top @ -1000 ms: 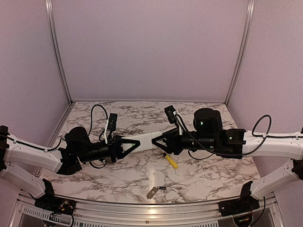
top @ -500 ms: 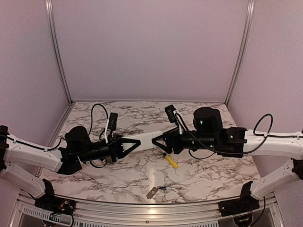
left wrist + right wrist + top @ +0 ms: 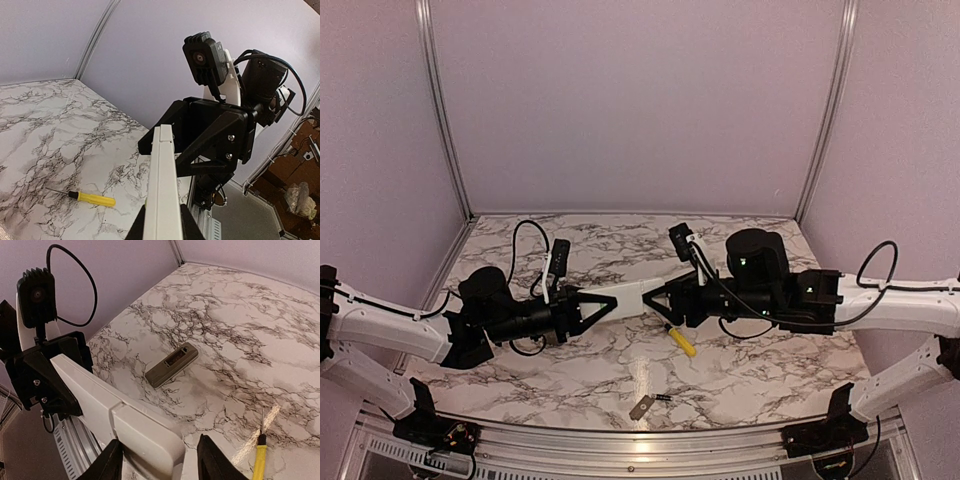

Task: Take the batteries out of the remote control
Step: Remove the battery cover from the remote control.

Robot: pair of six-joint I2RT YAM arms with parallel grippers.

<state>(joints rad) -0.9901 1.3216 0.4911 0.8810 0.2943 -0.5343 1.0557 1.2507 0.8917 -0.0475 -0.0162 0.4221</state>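
Clamping one end of the white remote (image 3: 620,297), the left fingers (image 3: 186,227) hold it in the air above the bench (image 3: 760,370) w/ a firm grasp. The right fingers (image 3: 111,465) stand parted around the opposite end. One is close to the casing; beside the other the marble shows through a gap, so they are loose, not grasping.

Step, in my judgement: the remote is presented between both arms to get the batteries out. A grey plate (image 3: 641,407) lies on the bench near the front edge, but the white end cover is still on the remote, i.e. the bay is still shut. Just beside the plate lies a slim dark piece, but it is too small to name. No cell is visible, and no view shows the bay, so I cannot tell what is inside.

Next move prob. needs the right fingers closed on the cover end, then a pull to take the cover off. Such cells are small, round and smooth, so they can slip or roll.

Materials:
- Remote: a long flat slab of hard matte plastic w/ rounded corners.
- Plate: grey, flat, oblong.
- Screwdriver (image 3: 680,341): glossy yellow handle, thin metal shaft.
- Bench: marble pattern, somewhat shiny.
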